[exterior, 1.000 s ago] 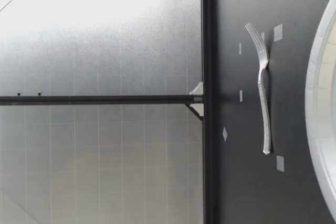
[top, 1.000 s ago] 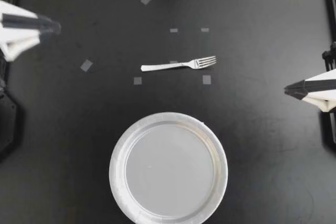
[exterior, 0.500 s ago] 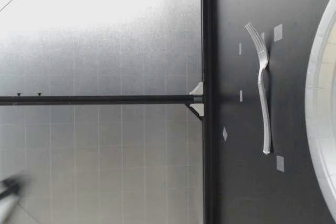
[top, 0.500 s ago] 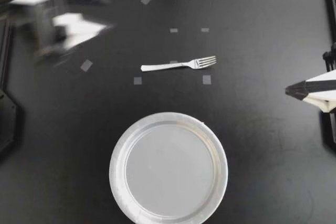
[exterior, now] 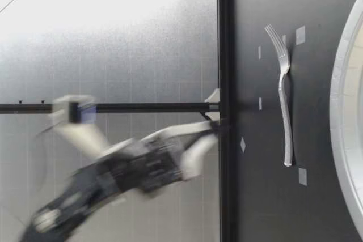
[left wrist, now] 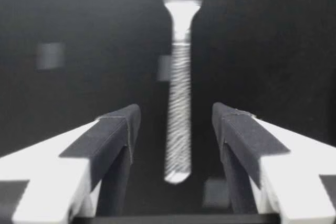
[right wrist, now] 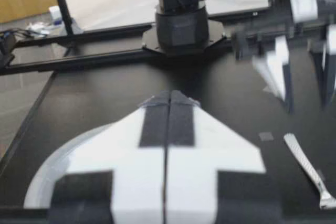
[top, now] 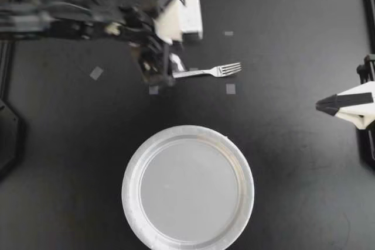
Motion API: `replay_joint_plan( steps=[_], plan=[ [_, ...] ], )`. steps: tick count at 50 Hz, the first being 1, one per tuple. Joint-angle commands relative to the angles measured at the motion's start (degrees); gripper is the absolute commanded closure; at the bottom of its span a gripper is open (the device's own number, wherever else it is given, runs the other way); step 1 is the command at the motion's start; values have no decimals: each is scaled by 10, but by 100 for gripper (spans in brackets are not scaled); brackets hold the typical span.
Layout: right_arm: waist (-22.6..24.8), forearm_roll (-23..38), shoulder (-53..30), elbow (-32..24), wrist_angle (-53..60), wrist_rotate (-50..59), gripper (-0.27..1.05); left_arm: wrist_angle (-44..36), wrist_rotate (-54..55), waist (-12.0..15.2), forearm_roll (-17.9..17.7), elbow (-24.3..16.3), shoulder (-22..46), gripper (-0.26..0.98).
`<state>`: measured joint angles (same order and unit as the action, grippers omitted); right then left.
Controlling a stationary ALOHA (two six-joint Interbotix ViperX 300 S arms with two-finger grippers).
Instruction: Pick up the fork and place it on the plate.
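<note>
Left hand [top: 159,73] blurred from above; wrist view shows it spread, fork [top: 206,72] handle below fingers, untouched. Right hand [top: 321,105] pressed together.

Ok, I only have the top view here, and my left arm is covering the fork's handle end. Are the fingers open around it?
Observer: No, they are open but still above it. The left wrist view shows the left gripper open, with the end of the fork handle below its fingers and touching neither.
Operator: Is the fork lifted at all?
Observer: No. In the low view it lies flat on the table.
Operator: And my right gripper?
Observer: The right wrist view shows the right gripper shut, with nothing between its fingers.
</note>
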<state>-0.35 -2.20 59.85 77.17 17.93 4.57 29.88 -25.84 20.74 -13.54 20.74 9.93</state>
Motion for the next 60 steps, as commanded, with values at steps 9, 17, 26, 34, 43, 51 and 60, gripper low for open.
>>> replay_joint_plan(
  steps=[9, 17, 26, 34, 43, 51, 60],
  plan=[
    [2, -2, -1, -4, 3, 0, 82, -40, -60, 2, -66, -4, 15, 20],
    [2, -2, -1, -4, 3, 0, 82, -45, -63, 1, -68, -15, 39, 20],
    [2, -2, -1, -4, 3, 1, 82, -54, -63, 1, -69, -27, 62, 20],
    [2, -1, 0, -1, 3, 2, 82, -54, -65, 1, -69, -41, 77, 20],
    [2, -2, 2, 1, 3, 4, 82, -53, -71, -2, -69, -48, 83, 20],
    [2, -1, 2, 2, 3, 4, 82, -54, -72, -2, -69, -57, 104, 20],
    [2, -2, 2, 4, 3, 4, 82, -52, -73, -2, -69, -68, 113, 21]
  ],
)
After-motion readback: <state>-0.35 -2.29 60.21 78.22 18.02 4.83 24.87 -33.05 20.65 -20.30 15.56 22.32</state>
